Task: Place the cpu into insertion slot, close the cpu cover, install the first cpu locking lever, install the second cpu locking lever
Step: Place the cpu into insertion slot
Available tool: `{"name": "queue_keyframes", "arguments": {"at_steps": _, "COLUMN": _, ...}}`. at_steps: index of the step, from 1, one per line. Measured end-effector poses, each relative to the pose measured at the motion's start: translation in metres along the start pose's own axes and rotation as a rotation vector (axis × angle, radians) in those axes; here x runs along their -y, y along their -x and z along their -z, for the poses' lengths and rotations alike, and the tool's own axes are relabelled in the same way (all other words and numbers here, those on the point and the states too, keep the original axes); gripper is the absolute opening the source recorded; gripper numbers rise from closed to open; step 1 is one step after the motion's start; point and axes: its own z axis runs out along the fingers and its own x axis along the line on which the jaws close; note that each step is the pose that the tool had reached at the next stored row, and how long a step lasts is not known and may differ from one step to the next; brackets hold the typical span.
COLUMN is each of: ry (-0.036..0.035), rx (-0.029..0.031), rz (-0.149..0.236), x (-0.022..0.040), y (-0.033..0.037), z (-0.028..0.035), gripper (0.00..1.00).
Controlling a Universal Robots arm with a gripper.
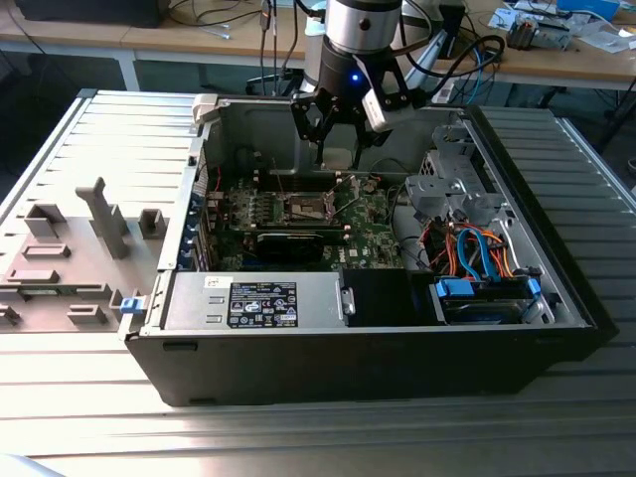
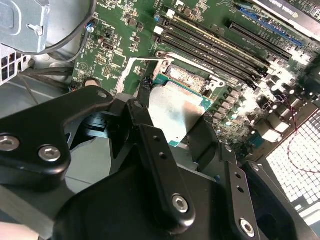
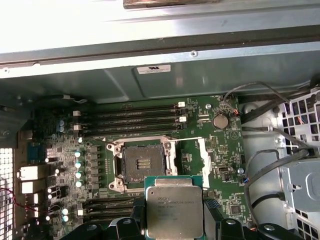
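One small flat square chip with a dull silver-grey metal top, the cpu (image 3: 175, 210), is held in the black two-fingered gripper (image 1: 338, 141). The fingers (image 2: 141, 112) are drawn in to just the chip's width and press on two opposite edges, so the tool has a firm hold of it. The chip (image 2: 172, 112) is level, its green rim showing, and hangs above the board rather than seated. In both wrist views it is just beside the dark square insertion slot (image 3: 142, 165), overlapping one silvery edge of it. The socket lies uncovered, its pin field bare. The thin silvery cpu cover (image 3: 204, 157) stands swung away at the socket's side, apart from the chip.

Around the socket spreads the green circuit board (image 3: 200, 130), with four long black memory slots (image 3: 135, 120) near it and a round silver coin cell (image 3: 220, 121) further off.

In the exterior view the gripper sits in the upper middle of the frame, above the open dark grey computer case (image 1: 378, 373). A grey metal box with a black label (image 1: 260, 303) lies in the lower middle, blue cables (image 1: 477, 248) at the centre right, and the ribbed grey table (image 1: 89, 397) runs beneath it all
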Motion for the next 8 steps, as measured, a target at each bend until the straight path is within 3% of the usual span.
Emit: {"name": "queue_keyframes", "arguments": {"at_steps": 8, "ry": 0.0003, "rx": 0.0008, "rz": -0.011, "x": 0.0, "y": 0.0, "z": -0.0004, "gripper": 0.54}}
